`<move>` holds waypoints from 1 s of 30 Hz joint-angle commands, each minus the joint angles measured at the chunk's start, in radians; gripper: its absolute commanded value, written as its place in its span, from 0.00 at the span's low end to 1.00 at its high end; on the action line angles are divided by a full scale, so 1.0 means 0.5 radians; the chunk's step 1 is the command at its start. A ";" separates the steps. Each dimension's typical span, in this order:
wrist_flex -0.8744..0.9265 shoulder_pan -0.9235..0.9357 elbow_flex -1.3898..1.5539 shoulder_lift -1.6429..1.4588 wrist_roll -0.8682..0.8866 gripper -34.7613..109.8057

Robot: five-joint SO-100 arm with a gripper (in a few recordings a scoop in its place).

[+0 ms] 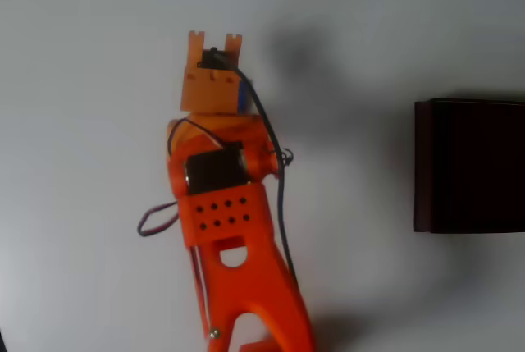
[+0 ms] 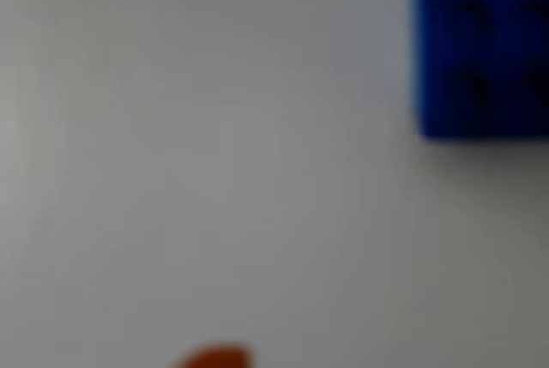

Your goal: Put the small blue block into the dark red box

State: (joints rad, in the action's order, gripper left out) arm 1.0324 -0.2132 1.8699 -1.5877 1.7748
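Note:
My orange gripper [image 1: 215, 81] points straight down at the white table, left of centre in the overhead view, and its fingers are hidden under the wrist. A sliver of the small blue block [image 1: 243, 96] peeks out at the gripper's right edge. In the wrist view the block [image 2: 482, 42] is a blurred blue shape at the upper right, very close to the lens, and an orange fingertip [image 2: 214, 358] shows at the bottom edge. The block does not lie between fingers there. The dark red box [image 1: 469, 165] stands far to the right, cut by the picture's edge.
The white table [image 1: 98, 163] lies bare between the arm and the box. Dark cables [image 1: 279, 204] run along the arm's right side. The arm's base reaches in from the bottom edge.

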 commanded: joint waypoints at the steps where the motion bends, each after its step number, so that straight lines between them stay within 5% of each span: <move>1: -0.028 -0.003 -0.074 0.025 0.043 0.44; 25: -0.141 0.064 -0.405 0.512 -0.123 0.43; 30: -0.141 0.083 -0.396 0.534 -0.129 0.31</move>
State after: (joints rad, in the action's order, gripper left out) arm 0.9541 -0.1595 1.6981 -1.3085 1.7089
